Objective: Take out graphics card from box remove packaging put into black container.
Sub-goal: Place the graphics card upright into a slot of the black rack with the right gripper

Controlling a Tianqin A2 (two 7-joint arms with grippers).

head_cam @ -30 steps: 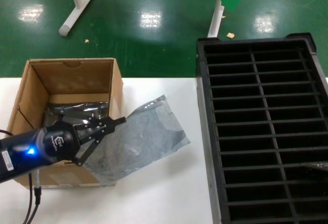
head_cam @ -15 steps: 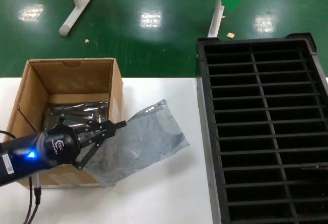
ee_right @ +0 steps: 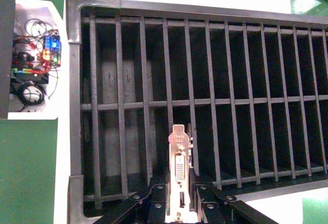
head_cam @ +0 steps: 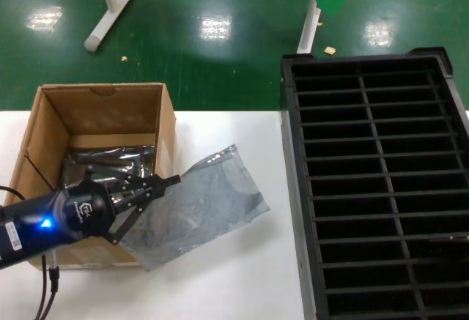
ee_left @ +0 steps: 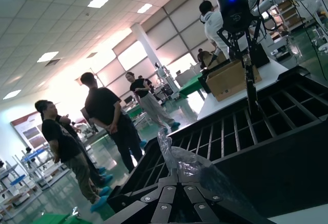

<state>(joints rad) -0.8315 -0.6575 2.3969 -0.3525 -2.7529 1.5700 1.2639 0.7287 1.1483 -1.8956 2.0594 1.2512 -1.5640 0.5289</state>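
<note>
Graphics card (ee_right: pixel 179 168): bare, out of its bag, it stands upright between the fingers of the right gripper (ee_right: pixel 179 196), metal bracket with the pale connector facing the wrist camera. The jaws are closed on its upper end. It hangs over the narrow slots near one long edge of the crate; whether it already reaches into a slot I cannot tell.

The white table (head_cam: pixel 234 283) carries everything. The black crate (head_cam: pixel 293 188) takes up its right side, running from the back edge to the front edge, its thin ribs cutting it into long slots. In the head view the slots look dark and only the card's thin edge shows there, at the right.

The cardboard box (head_cam: pixel 167 133) sits at the left side of the table, open at the top. A dark, shiny bag (head_cam: pixel 110 162) lies on its bottom.

The grey plastic bag (head_cam: pixel 212 195) hangs crinkled from the left gripper over the table between the box and the crate, touching the box's right wall and well clear of the crate. It looks limp.

The left gripper (head_cam: pixel 165 182) sits low over the box's front right corner, fingers pointing toward the crate. Its jaws are pressed together on the near end of the bag; the left wrist view shows the crumpled plastic (ee_left: pixel 187 165) bunched up out of the closed fingertips (ee_left: pixel 169 193).
</note>
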